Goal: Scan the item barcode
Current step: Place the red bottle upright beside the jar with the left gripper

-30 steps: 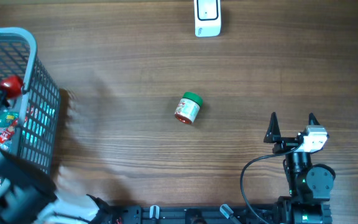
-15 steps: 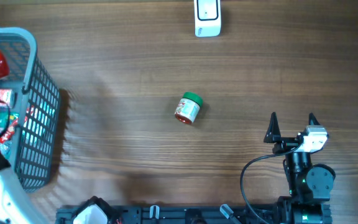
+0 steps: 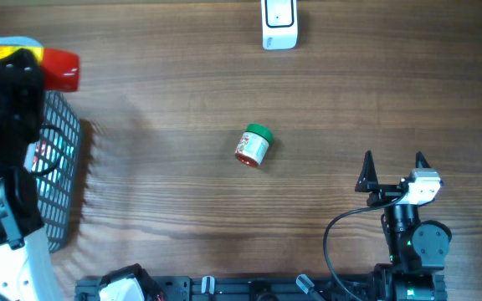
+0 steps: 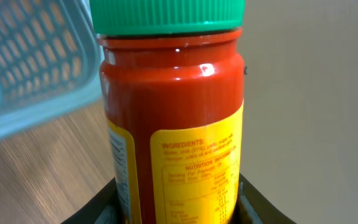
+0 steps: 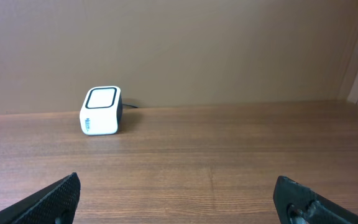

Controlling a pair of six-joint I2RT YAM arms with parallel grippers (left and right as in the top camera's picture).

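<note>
At the far left edge of the table, above the basket, the left gripper is clamped on a red jar, with one dark finger on each side of its lower part. The jar has a green ribbed lid, a glossy red body and a yellow label with small printed lines for ingredients and nutrition. A narrow white strip sits at the left edge of the label, but its print is too blurred to read. From above, the jar lies sideways in the grip, pointing to the right. The right gripper rests near the front right with its fingers wide apart and nothing between them. The table is brown wood with a fine grain. A small jar with a green lid lies on its side near the middle, and a white scanner stands at the far edge, before a plain beige wall.
</note>
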